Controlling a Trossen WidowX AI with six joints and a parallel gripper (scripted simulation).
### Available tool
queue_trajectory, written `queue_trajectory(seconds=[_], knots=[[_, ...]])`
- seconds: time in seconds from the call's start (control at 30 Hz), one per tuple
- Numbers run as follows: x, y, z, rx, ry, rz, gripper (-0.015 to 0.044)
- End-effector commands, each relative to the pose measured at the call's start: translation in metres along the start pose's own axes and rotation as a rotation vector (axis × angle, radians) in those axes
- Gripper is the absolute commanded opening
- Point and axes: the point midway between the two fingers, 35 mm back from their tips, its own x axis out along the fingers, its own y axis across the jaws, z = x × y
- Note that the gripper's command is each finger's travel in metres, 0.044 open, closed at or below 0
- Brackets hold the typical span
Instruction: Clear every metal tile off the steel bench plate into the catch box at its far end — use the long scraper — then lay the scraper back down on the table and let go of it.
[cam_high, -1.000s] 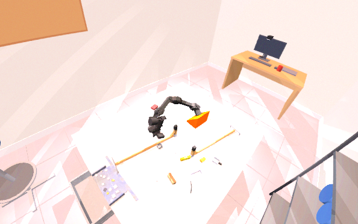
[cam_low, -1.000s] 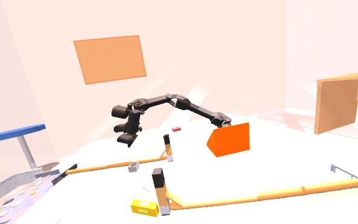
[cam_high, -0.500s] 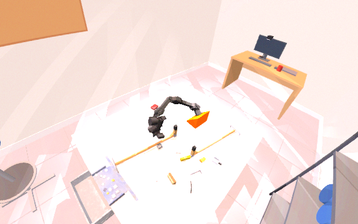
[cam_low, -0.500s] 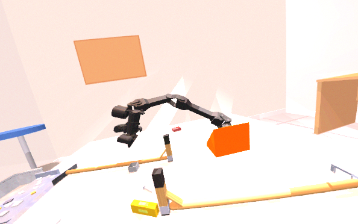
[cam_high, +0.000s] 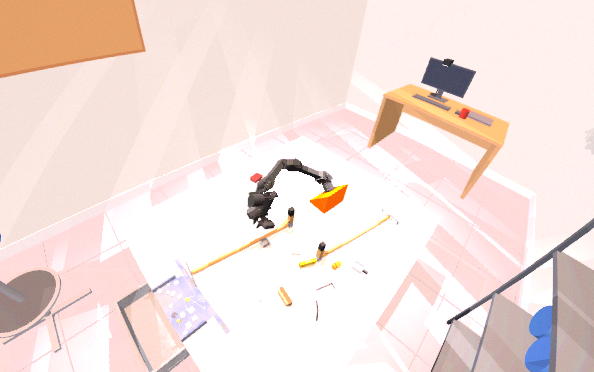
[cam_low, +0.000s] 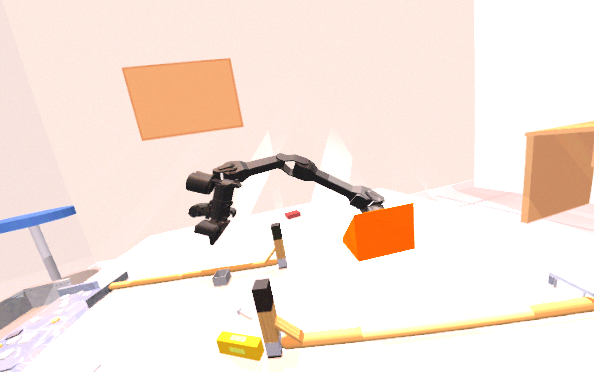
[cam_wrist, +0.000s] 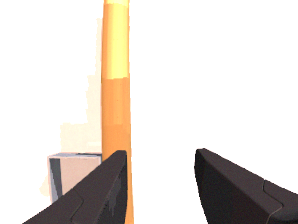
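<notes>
Hovering hand (cam_wrist: 160, 183) above scraper (cam_wrist: 117, 96)

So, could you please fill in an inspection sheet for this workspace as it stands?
Surface: white table, very bright.
Job's things: long scraper lying flat; a second one nearer; tiles still on the plate.
Clutter: yellow block, small grey box, orange wedge.
Claw: open, empty, above the scraper.
Cables: nothing seen.
Surroundings: desk with monitor, blue stool.
</notes>
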Motion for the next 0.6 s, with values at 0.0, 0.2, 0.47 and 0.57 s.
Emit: queue_trajectory(seconds=[0.0,0.2,0.47,0.57], knots=[[-0.028,0.006,0.007,-0.017,-0.06,0.001,0.0236],[-0.059,0.013,0.011,-0.036,-0.126,0.004,0.0394],[-0.1,0.021,0.012,-0.058,-0.214,0.008,0.044],[-0.116,0.023,0.011,-0.066,-0.246,0.01,0.044]])
